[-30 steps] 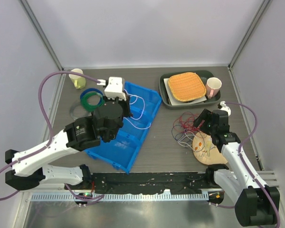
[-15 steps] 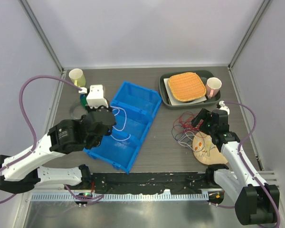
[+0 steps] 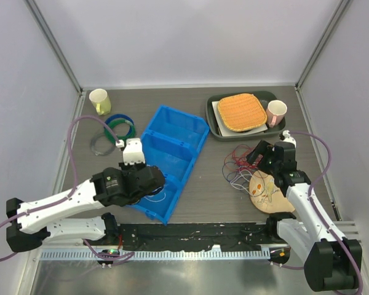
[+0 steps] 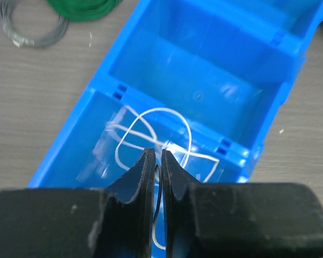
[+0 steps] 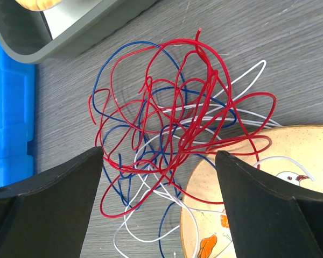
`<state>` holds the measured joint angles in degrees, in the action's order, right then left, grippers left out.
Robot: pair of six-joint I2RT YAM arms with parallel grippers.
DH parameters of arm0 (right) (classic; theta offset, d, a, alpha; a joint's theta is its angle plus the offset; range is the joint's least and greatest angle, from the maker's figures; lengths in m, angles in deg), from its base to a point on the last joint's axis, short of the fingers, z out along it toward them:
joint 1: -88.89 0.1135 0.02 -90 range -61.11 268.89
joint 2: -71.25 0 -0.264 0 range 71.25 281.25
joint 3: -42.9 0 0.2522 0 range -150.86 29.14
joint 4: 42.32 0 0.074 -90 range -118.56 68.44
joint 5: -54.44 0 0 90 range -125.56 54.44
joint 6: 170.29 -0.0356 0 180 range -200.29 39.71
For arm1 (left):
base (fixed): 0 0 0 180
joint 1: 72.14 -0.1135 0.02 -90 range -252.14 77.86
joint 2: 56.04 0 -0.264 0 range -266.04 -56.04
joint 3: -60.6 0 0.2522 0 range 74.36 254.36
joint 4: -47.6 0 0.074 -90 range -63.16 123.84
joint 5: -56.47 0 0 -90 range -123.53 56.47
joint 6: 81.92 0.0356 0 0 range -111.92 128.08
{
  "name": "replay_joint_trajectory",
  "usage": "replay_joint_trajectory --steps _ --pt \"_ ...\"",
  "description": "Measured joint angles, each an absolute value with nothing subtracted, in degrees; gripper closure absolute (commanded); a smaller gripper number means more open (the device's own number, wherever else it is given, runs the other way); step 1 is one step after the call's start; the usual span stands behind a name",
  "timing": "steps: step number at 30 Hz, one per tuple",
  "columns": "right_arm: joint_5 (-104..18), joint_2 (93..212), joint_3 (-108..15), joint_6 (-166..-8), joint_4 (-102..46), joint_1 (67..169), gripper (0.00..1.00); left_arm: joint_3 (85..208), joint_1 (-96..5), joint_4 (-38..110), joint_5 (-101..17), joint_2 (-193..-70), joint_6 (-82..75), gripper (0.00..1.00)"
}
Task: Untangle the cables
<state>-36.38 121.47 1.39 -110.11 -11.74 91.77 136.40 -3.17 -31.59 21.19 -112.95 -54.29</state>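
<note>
A tangle of thin red, blue and white cables [image 3: 238, 166] lies on the table right of centre, partly over a painted plate [image 3: 269, 193]. In the right wrist view the tangle [image 5: 177, 123] fills the middle. My right gripper [image 3: 258, 157] hangs just above it, jaws wide open and empty [image 5: 159, 156]. My left gripper [image 3: 151, 189] is over the near compartment of the blue bin [image 3: 178, 132]. In the left wrist view it [image 4: 158, 161] is shut on a white cable [image 4: 151, 121], which loops across the floor of that compartment.
Blue and green coiled rings [image 3: 120, 126] and a clear coil [image 3: 101, 144] lie left of the bin, with a pale cup [image 3: 99, 98] behind them. A grey tray [image 3: 216, 126] at the back right holds an orange woven pad and a pink mug [image 3: 275, 112].
My left arm has pulled back from the bin's far left side to its near compartment, bringing the white cable with it. The right arm has barely moved.
</note>
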Motion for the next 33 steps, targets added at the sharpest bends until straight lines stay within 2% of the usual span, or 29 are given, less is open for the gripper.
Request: replay_joint_trajectory --steps 2,5,6,8,9,10,12,16,17,21,26,33 --pt "-36.5 120.9 1.4 -110.1 -11.7 91.8 0.1 132.7 -3.2 -31.8 19.5 -112.8 -57.0 0.86" --pt "-36.8 120.4 1.4 -110.1 -11.8 91.8 0.1 129.2 -3.7 -31.9 17.2 -112.8 -59.3 0.75" --pt "-37.0 120.4 1.4 -110.1 -11.8 91.8 0.1 128.5 -4.0 -32.0 16.5 -112.9 -60.0 0.62" --pt "-37.4 120.4 1.4 -110.1 -11.8 91.8 0.1 128.3 -4.4 -32.1 15.6 -113.1 -60.9 0.43" --pt "-37.5 120.4 1.4 -110.1 -11.8 91.8 0.1 128.3 -4.5 -32.1 15.3 -113.1 -61.2 0.17" --pt "-37.7 120.4 1.4 -110.1 -11.8 91.8 0.1 128.3 -4.7 -32.2 15.1 -113.1 -61.5 0.09" --pt "-37.8 120.3 1.4 -110.0 -11.8 91.8 0.1 128.4 -4.8 -32.4 14.7 -113.1 -62.3 0.0" --pt "-38.7 119.6 1.4 -109.6 -11.8 91.8 0.1 128.9 -4.8 -32.4 14.3 -112.7 -61.9 0.0" --pt "-39.1 119.5 1.4 -109.4 -11.8 91.8 0.16 129.3 -4.8 -32.2 14.3 -112.5 -61.2 0.0" --pt "-41.1 119.5 1.4 -108.8 -12.2 91.9 0.24 130.7 -4.8 -26.3 12.5 -111.5 -54.1 0.0" --pt "-42.4 120.5 1.4 -108.2 -13.2 93.3 0.24 130.7 -4.8 -13.5 6.3 -113.1 -42.1 0.0" --pt "-40.5 123.0 1.4 -107.9 -12.7 96.2 0.21 130.7 -4.8 1.7 -4.3 -122.7 -31.4 0.0"
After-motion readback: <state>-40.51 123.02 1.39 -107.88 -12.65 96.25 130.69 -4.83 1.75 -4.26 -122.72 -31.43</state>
